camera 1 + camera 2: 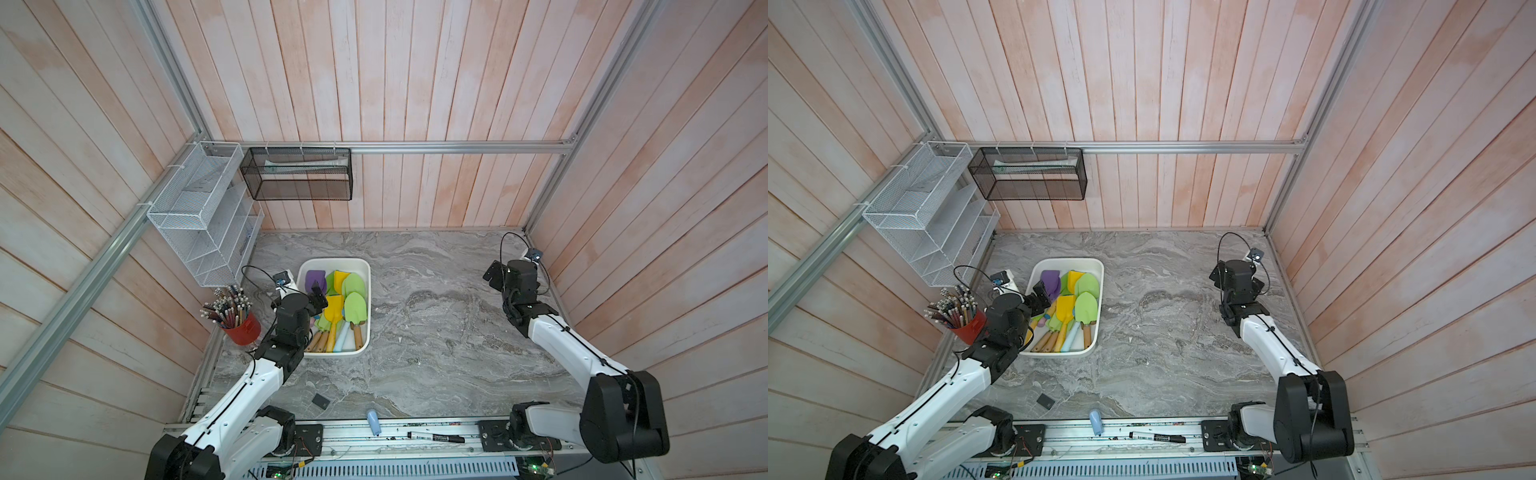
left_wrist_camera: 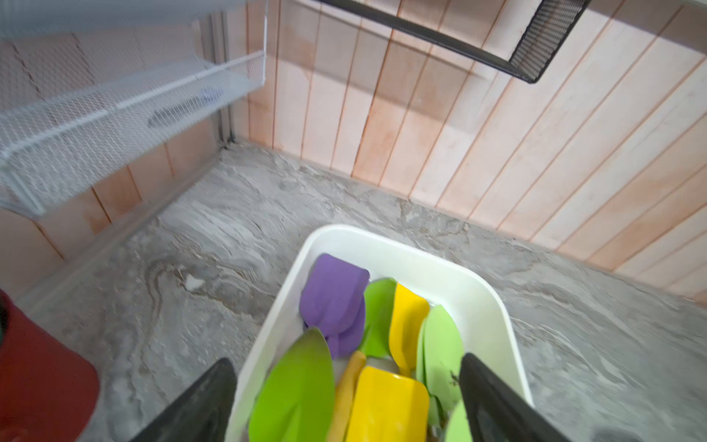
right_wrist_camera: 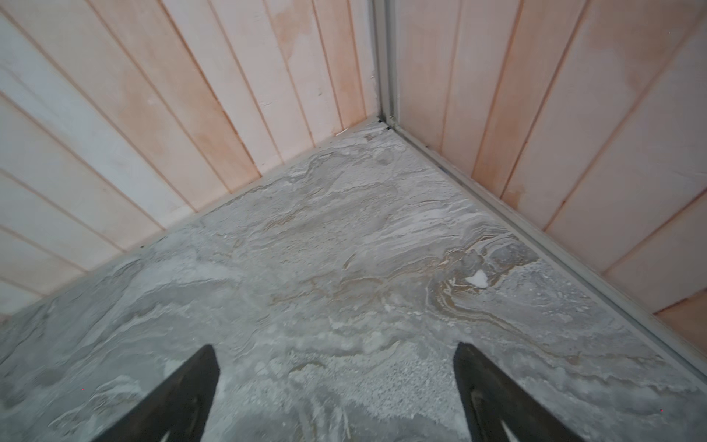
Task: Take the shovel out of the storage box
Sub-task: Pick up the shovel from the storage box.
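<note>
Step in hand — approach for grasp. Left gripper (image 2: 344, 361) hovers above storage box (image 1: 368, 307) left rim, jaws spread wide, nothing held. Shovels (image 1: 332, 309) lie piled inside box. Right gripper (image 3: 336, 351) well apart from box, wide open, empty. Next — pick one handle, descend, close, lift clear of rim.

A grey marbled tabletop (image 1: 436, 316) lies between pale pink plank walls (image 1: 415, 83). A white wire-mesh rack (image 1: 195, 216) with stepped tiers hangs on the left wall, and a black mesh basket (image 1: 299, 176) hangs just beside it on the back wall with a pale long item (image 1: 305, 165) lying inside. Below the rack, at the tabletop's left edge, a red cup (image 1: 246, 330) stands upright, crammed with pencils (image 1: 227, 305) that fan outward. Toward the near edge a small black square (image 1: 321, 401) lies flat on the tabletop, a light blue piece (image 1: 372, 421) rests where the tabletop meets the metal rail (image 1: 349, 432), and a black marker (image 1: 435, 437) lies on that rail, apart from the blue piece.
</note>
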Available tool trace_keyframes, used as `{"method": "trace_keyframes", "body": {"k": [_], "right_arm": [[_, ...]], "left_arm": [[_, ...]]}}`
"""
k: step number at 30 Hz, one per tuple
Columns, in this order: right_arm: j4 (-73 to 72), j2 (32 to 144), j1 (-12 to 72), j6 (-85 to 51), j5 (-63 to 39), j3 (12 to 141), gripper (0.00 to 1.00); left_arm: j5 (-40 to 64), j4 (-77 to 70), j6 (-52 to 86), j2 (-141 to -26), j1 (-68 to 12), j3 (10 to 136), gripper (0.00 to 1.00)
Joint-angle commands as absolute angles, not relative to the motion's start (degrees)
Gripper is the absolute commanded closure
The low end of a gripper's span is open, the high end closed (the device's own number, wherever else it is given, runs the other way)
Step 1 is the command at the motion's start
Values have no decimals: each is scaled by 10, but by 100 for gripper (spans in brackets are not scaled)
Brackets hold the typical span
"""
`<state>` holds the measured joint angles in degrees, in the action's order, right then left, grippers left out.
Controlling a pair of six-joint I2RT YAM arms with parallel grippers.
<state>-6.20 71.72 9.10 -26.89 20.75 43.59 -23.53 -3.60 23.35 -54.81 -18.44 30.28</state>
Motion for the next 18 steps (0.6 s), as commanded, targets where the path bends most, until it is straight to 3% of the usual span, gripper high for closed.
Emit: {"method": "trace_keyframes", "body": {"k": [1, 11, 18], "right_arm": [[12, 689, 128, -263, 136, 434, 2], [82, 661, 241, -255, 121, 434, 2], [79, 666, 279, -271, 105, 412, 3]], "left_arm": [[-186, 83, 265, -531, -193, 322, 12], [-189, 270, 286, -537, -217, 375, 12], [-202, 294, 284, -564, -217, 377, 17]]}}
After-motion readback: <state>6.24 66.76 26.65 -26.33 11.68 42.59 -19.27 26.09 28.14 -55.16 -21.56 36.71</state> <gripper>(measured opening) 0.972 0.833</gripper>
